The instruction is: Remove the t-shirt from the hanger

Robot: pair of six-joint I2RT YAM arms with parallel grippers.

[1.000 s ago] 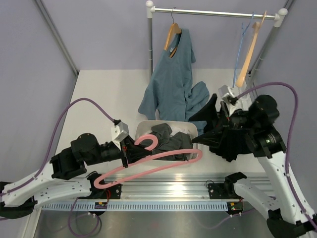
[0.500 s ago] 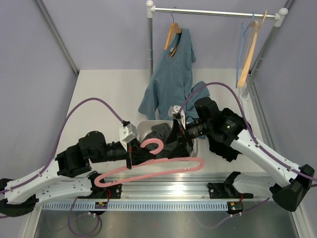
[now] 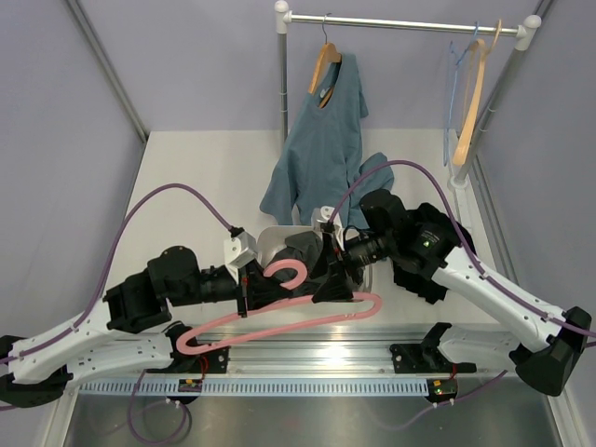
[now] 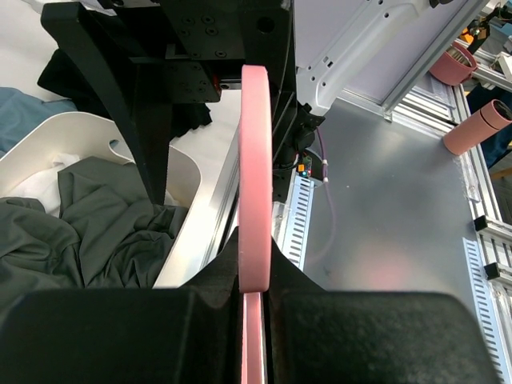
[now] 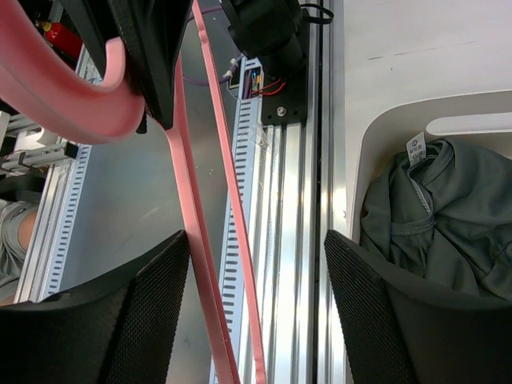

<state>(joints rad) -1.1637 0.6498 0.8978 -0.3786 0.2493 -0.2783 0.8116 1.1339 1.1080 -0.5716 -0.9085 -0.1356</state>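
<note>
Black t-shirt (image 3: 421, 284) lies in a crumpled heap on the worktop (image 3: 186, 186), just right of the white bin (image 3: 270, 240) and partly hidden under the right arm. It is off the hanger (image 3: 284, 267), which is bare and lies roughly level over the near edge of the worktop, hook pointing far.

The left gripper (image 3: 247, 291) is closed tight on the hanger near the base of the hook. In the left wrist view the pink plastic (image 4: 254, 176) is pinched edge-on between the two fingers of that gripper (image 4: 254, 280).

The right gripper (image 3: 333, 279) hangs over the hanger's right half with its fingers spread wide and nothing clamped. In the right wrist view the hanger's two thin bars (image 5: 188, 200) run through the gap in that gripper (image 5: 256, 320), close to one finger (image 5: 136, 320), while the other finger stands well clear of them.

The bin holds dark grey clothes (image 3: 317, 256). At the far side a blue-grey shirt (image 3: 321, 149) hangs on a wooden hanger from the rail (image 3: 400, 23).
</note>
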